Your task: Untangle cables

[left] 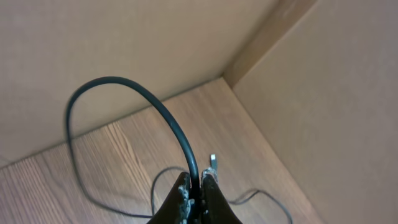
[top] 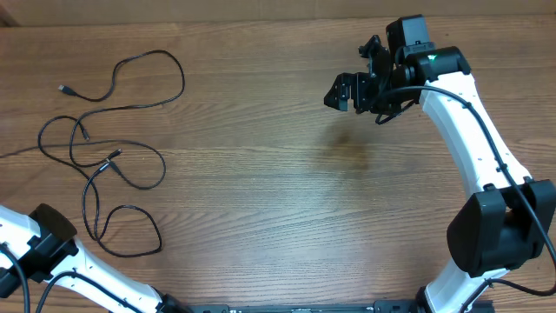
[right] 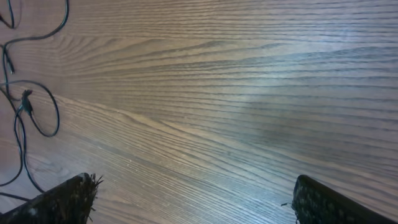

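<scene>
Because the left arm runs off the near left corner of the bench in the overhead view, its gripper is seen only from the left wrist camera. That view shows the left gripper closed tight, its 2 fingers pinching 1 black cable. From the pinch the black cable arches up and to the left, then drops to the wood. A silvery plug stands just beside the right fingertip; which strand it belongs to cannot be told. Thinner strands lie on the wood beyond the fingers. Behind them, 2 tan panels meet at a corner at the bench edge.

The cables lie along the left side of the bench, spread as loose loops rather than a tight knot. 3 plug tips show among them: 1 toward the far left corner, 2 nearer the middle of the spread. Several strands cross one another, and 1 strand runs off the left edge. A closed loop lies nearest the near edge, just beside the left arm.

The right arm reaches from the near right corner toward the far edge. The right gripper hangs there with its fingers spread as wide as they go, holding nothing, well apart from the cables. From the right wrist camera, only bare wood shows between its 2 fingers, with cable loops at the picture's left edge.
</scene>
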Tool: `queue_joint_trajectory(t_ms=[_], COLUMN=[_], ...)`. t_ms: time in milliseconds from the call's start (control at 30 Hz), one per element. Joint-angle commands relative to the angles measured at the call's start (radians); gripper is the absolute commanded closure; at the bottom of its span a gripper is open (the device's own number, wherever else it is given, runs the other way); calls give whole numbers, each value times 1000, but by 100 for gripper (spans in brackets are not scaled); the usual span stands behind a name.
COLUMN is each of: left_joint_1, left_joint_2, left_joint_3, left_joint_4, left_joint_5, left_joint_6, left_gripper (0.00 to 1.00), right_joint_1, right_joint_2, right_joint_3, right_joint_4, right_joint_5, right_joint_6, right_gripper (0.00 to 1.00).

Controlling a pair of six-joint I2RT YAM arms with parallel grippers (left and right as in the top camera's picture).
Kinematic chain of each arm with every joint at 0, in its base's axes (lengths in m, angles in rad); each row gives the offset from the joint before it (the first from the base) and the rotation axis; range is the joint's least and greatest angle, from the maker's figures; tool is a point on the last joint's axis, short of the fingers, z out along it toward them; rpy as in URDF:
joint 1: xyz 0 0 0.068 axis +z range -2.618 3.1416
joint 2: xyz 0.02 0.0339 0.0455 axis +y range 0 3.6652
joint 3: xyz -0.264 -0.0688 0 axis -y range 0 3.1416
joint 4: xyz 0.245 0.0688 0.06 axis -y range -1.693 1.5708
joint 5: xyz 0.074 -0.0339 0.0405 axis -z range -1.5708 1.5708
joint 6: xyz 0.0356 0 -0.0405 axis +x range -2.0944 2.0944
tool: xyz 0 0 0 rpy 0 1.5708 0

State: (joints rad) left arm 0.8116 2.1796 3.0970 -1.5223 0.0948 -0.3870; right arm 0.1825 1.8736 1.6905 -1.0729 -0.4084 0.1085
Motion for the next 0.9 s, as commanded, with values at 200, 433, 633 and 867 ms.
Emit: queue_joint_trajectory(t_ms=[200, 433, 633, 867], left_joint_1=[-20, -33, -97, -206], left_joint_2=[-13, -37, -117, -222], left_joint_3=[-34, -27, -24, -24], left_joint_4=[-20, -68, -98, -167], left_joint_5=[63, 159, 207, 209], left_joint_6=[13, 19, 74, 81], left_gripper=[0, 0, 0, 0], right_joint_1=[6, 6, 5, 5], right_joint_2=[-13, -13, -13, -13], right_joint_3=[11, 46, 212, 491], right_joint_4=[-14, -42, -169, -404], right_joint_5=[3, 3, 6, 95], right_joint_6=[-2, -2, -6, -6], right_gripper=[0, 0, 0, 0])
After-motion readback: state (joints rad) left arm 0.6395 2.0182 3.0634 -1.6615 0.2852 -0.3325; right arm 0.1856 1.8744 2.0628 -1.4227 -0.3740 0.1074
